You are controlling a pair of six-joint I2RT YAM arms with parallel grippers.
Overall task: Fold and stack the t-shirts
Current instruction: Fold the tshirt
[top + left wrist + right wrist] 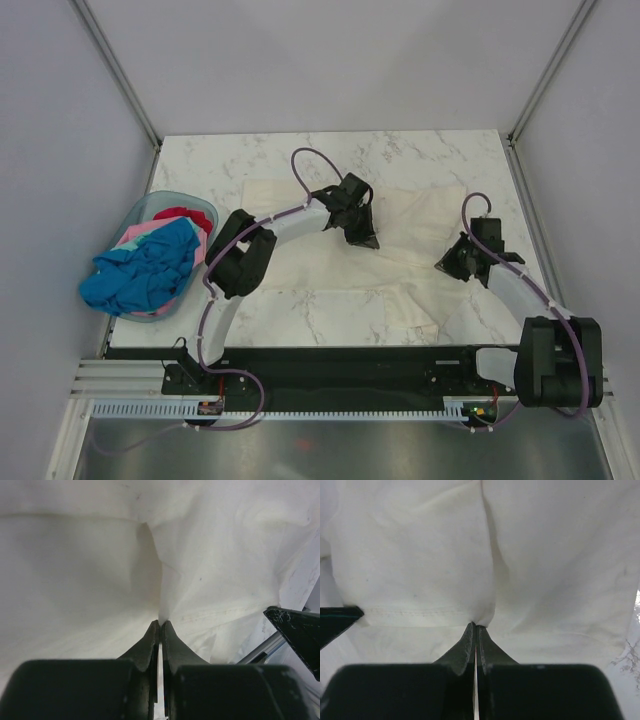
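Note:
A cream-white t-shirt (pixel 330 255) lies spread across the middle of the marble table. My left gripper (pixel 364 240) is shut on a pinch of its cloth near the middle; in the left wrist view the jaws (pixel 160 622) meet on a raised fold of the shirt (pixel 75 570). My right gripper (pixel 447 265) is shut on the shirt's right part; in the right wrist view its jaws (pixel 475 625) pinch cloth just below a stitched hem (pixel 420 612). Blue (pixel 145 275), pink (pixel 140 233) and red (pixel 180 215) shirts lie heaped in the basket at the left.
The pale blue plastic basket (pixel 150 206) stands at the table's left edge. Grey walls close in the table at back and sides. The arms' base rail (pixel 340 378) runs along the near edge.

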